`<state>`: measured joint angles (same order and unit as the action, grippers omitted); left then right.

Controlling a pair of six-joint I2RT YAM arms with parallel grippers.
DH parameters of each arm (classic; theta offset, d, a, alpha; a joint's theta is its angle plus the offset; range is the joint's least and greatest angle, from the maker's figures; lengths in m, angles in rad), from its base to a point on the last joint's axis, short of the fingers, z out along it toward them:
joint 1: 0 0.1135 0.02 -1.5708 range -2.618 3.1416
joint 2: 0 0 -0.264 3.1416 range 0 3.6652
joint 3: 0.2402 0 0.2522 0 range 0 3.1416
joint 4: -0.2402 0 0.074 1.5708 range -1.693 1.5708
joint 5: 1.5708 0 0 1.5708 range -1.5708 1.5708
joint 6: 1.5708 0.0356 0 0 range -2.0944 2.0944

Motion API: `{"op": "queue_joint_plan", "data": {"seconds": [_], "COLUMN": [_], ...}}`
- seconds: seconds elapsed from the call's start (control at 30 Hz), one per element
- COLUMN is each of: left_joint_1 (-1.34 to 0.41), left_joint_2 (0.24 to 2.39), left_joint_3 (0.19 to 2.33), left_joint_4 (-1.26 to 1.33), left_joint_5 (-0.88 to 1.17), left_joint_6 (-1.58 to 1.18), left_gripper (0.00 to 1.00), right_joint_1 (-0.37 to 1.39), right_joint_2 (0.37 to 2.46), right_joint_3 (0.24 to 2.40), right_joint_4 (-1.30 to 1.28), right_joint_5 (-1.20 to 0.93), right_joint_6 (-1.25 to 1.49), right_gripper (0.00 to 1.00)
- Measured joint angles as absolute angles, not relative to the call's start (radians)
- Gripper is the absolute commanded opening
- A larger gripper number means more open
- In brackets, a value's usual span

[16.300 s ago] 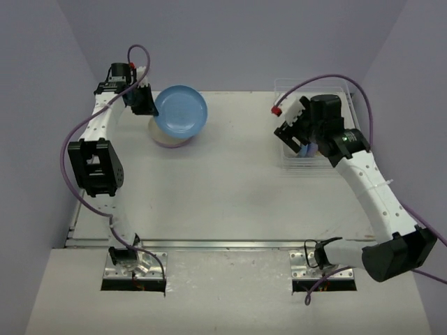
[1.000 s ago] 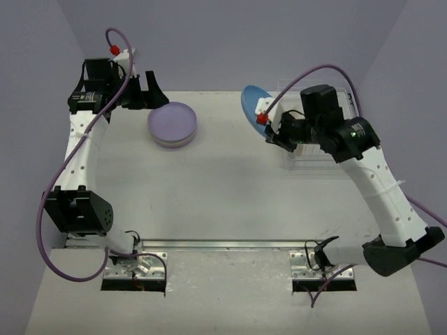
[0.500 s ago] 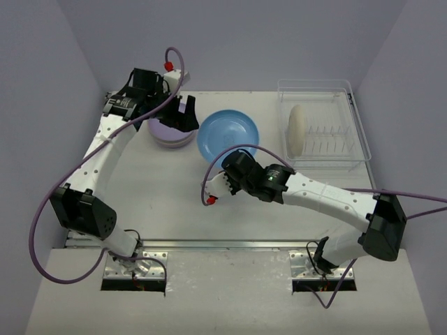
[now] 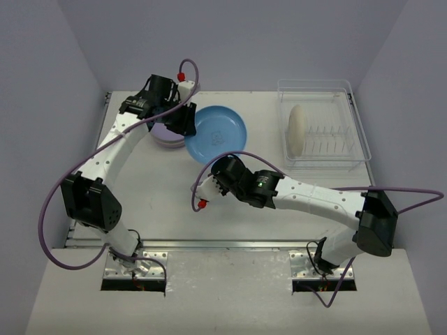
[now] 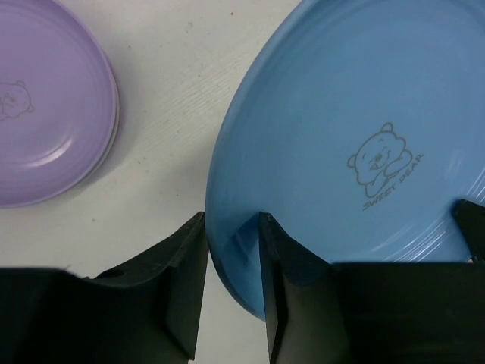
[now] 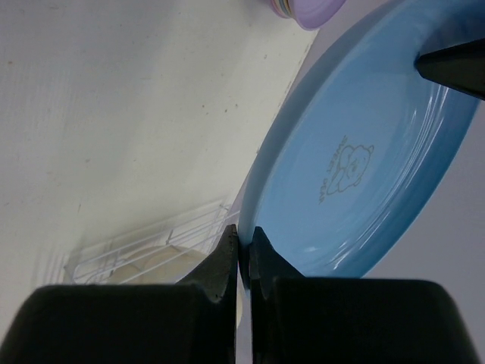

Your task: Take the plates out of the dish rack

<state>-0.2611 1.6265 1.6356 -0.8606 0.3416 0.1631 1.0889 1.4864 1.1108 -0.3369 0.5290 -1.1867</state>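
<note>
A blue plate (image 4: 222,132) with a bear print is held above the table's middle left by my right gripper. My left gripper (image 4: 188,122) is closing on its left rim; in the left wrist view the fingers (image 5: 276,254) are closing on the blue plate (image 5: 356,144). My right gripper (image 4: 222,162) is shut on the near rim, and the right wrist view shows the blue plate (image 6: 356,167) clamped in that gripper (image 6: 242,243). A stack topped by a lavender plate (image 4: 166,136) lies just left, partly under the left arm. One cream plate (image 4: 297,131) stands upright in the clear dish rack (image 4: 325,162).
The lavender plate (image 5: 45,114) lies close to the blue plate's left edge. The dish rack (image 6: 151,243) stands at the back right near the side wall. The right arm stretches across the table's middle, with purple cables looping over both arms.
The right arm has carried the blue plate from beside the rack towards the stack. The left gripper has come in from the back left and is closing on the plate's left rim.
</note>
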Motion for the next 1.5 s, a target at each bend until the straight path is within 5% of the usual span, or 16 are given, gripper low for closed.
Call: {"op": "queue_joint_plan", "data": {"seconds": [0.07, 0.17, 0.27, 0.43, 0.8, 0.97, 1.2, 1.3, 1.5], "left_joint_1": [-0.261, -0.261, -0.260, -0.222, 0.099, 0.145, 0.148, 0.150, 0.156], "left_joint_2": [1.628, 1.629, 1.639, 1.672, 1.929, 2.076, 2.191, 2.214, 2.228], "left_joint_3": [1.636, 1.639, 1.645, 1.661, 1.896, 2.021, 2.080, 2.083, 2.083], "left_joint_4": [-0.852, -0.844, -0.835, -0.831, -0.810, -0.814, -0.832, -0.837, -0.843], "left_joint_5": [0.352, 0.372, 0.371, 0.376, 0.361, 0.343, 0.313, 0.303, 0.288], "left_joint_6": [0.144, 0.117, 0.100, 0.092, 0.027, -0.007, -0.017, -0.017, -0.023], "left_gripper": [0.02, 0.00, 0.00, 0.00, 0.00, 0.00, 0.01, 0.15, 0.88], "right_joint_1": [1.089, 1.089, 1.086, 1.053, 0.703, 0.519, 0.204, 0.097, -0.080], "right_joint_2": [1.486, 1.486, 1.486, 1.471, 1.387, 1.324, 1.313, 1.327, 1.412], "right_joint_3": [1.108, 1.092, 1.085, 1.085, 1.184, 1.252, 1.384, 1.429, 1.529], "right_joint_4": [-0.338, -0.343, -0.339, -0.342, -0.514, -0.612, -0.752, -0.802, -0.901], "right_joint_5": [0.534, 0.541, 0.547, 0.541, 0.425, 0.309, 0.054, -0.047, -0.269], "right_joint_6": [-1.187, -1.184, -1.175, -1.140, -0.879, -0.729, -0.523, -0.463, -0.364], "right_gripper": [0.00, 0.08, 0.38, 0.69, 0.69, 0.59, 0.61, 0.66, 0.88]}}
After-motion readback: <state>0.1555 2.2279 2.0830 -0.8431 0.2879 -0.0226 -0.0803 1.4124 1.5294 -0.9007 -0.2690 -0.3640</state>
